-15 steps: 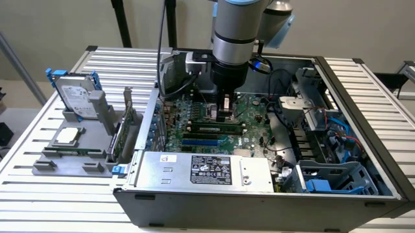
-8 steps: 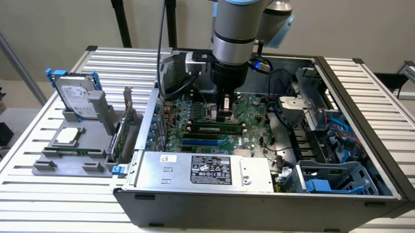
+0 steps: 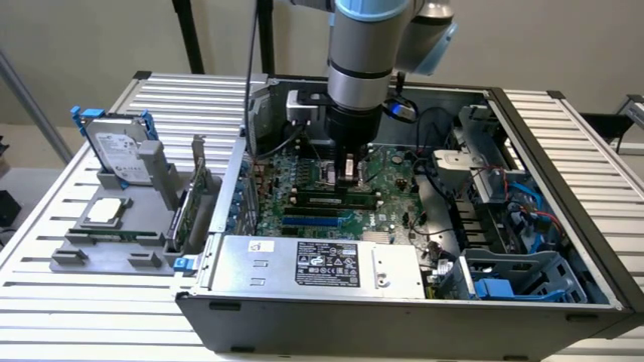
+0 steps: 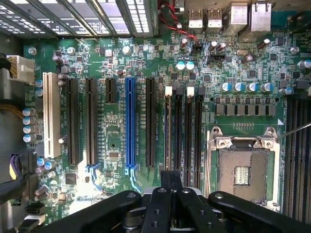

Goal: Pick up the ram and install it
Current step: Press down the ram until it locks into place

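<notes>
Nearest in the open computer case [image 3: 201, 317], the power supply [image 3: 312, 264]. Just behind, lying along the motherboard [image 3: 302, 177] slots, the ram [image 3: 332, 200]. Beyond and close above it, the gripper [image 3: 348, 177] [image 4: 172, 187], fingers [image 4: 158, 199] pressed together; grip on nothing.

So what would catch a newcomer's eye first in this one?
The open PC case, its motherboard exposed, with the arm reaching straight down into it. The hand, shut, hangs just over the board's slots. On the exterior view's left, a hard drive stands upright in a grey holder.
</notes>
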Controlling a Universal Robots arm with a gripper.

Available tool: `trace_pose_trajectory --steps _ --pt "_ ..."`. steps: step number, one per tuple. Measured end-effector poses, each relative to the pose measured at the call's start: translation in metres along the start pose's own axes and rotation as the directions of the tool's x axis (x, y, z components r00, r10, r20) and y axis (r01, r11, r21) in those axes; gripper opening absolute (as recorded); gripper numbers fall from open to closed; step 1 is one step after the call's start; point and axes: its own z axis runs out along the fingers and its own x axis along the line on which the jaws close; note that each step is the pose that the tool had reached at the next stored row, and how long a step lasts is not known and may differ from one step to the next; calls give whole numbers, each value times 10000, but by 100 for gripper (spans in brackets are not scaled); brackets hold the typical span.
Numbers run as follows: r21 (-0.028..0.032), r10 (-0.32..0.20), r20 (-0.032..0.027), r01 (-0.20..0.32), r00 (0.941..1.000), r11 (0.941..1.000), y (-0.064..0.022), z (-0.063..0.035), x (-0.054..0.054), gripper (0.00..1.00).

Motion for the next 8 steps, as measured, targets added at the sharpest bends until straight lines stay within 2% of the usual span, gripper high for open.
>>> trace_pose_trajectory --steps 5,8 --pt "-5 2 -12 -2 10000 10000 1 81 -1 11" --pt "-2 1 -1 -1 10000 10000 2 80 -2 11"
